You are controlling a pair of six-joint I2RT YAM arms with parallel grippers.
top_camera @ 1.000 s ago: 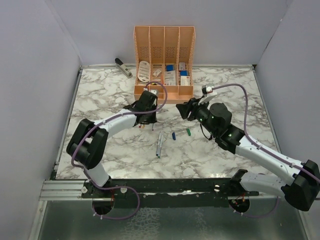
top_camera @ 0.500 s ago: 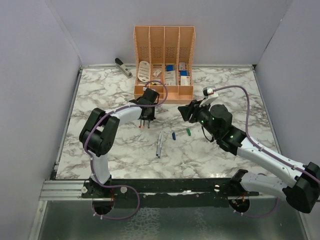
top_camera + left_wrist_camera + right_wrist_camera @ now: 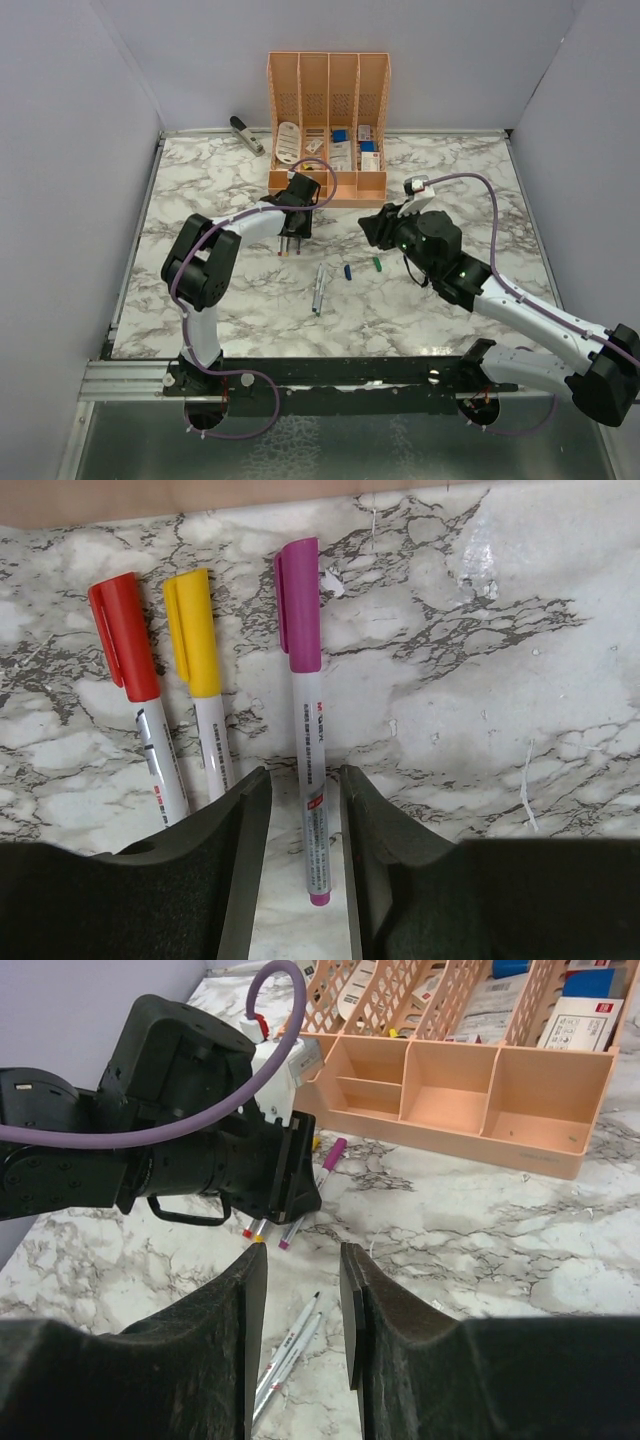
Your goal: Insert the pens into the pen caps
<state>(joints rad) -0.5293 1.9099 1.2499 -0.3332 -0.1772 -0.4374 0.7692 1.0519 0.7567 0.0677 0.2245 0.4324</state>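
Between the fingers of the left end effector [image 3: 303, 773], set narrowly apart and gripping nothing, the capped magenta pen [image 3: 300, 620] lies on the surface [image 3: 480, 680]. The yellow pen [image 3: 195, 650] and red pen [image 3: 128, 640] lie just beside it, also capped. Farther off, toward the bases, lie two bare pens [image 3: 318, 288], the blue cap [image 3: 347, 271] and the green cap [image 3: 378, 264]. The right end effector [image 3: 301, 1250] hangs open, empty. Three look done; next, grip a bare pen and its cap.
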